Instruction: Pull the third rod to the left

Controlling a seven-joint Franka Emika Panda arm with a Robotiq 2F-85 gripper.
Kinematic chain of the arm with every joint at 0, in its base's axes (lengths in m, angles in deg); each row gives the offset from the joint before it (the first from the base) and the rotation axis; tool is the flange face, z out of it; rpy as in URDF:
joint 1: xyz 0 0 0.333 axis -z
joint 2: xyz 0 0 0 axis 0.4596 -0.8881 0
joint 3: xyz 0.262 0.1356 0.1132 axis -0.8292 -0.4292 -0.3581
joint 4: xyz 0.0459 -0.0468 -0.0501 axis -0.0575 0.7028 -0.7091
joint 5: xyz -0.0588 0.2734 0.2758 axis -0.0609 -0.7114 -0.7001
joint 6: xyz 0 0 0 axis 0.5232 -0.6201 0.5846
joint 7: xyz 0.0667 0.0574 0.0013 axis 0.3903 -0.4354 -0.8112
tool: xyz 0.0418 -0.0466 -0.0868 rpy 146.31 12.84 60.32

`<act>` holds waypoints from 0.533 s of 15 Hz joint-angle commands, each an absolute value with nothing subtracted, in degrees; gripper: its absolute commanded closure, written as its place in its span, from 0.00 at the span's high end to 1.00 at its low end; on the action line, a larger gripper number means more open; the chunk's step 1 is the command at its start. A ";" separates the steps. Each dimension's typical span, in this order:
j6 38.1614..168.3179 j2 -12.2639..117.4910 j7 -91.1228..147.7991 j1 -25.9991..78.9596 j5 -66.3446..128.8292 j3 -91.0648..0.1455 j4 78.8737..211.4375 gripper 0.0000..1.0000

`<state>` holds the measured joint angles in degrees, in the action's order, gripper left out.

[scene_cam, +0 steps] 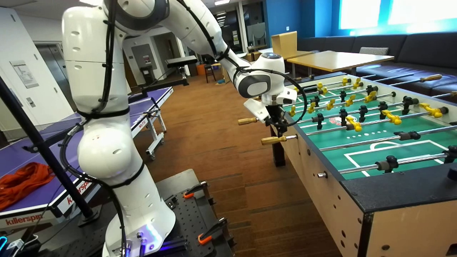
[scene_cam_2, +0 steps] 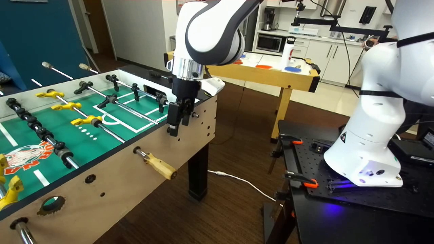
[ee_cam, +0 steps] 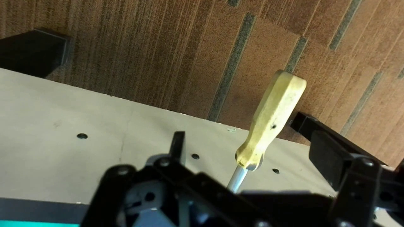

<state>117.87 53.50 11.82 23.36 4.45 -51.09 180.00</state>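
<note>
At the foosball table [scene_cam: 307,167], the arm [scene_cam: 103,150] arches, tool [ee_cam: 240,136] downward.

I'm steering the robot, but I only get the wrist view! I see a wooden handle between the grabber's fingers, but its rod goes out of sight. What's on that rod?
Observer: Little players! In both exterior views, the rod carries three yellow players.
Kid: Neat! Is my handle the only one sticking out on this side of the table?
Observer: No, an exterior view shows another wooden handle farther along that side, beyond yours.
</note>
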 commanded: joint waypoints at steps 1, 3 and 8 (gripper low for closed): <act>119.34 52.93 13.07 25.55 5.15 -53.37 179.74 1.00; 121.89 50.67 13.20 26.20 2.55 -54.90 178.30 1.00; 129.89 44.82 18.66 26.39 2.07 -57.26 175.91 1.00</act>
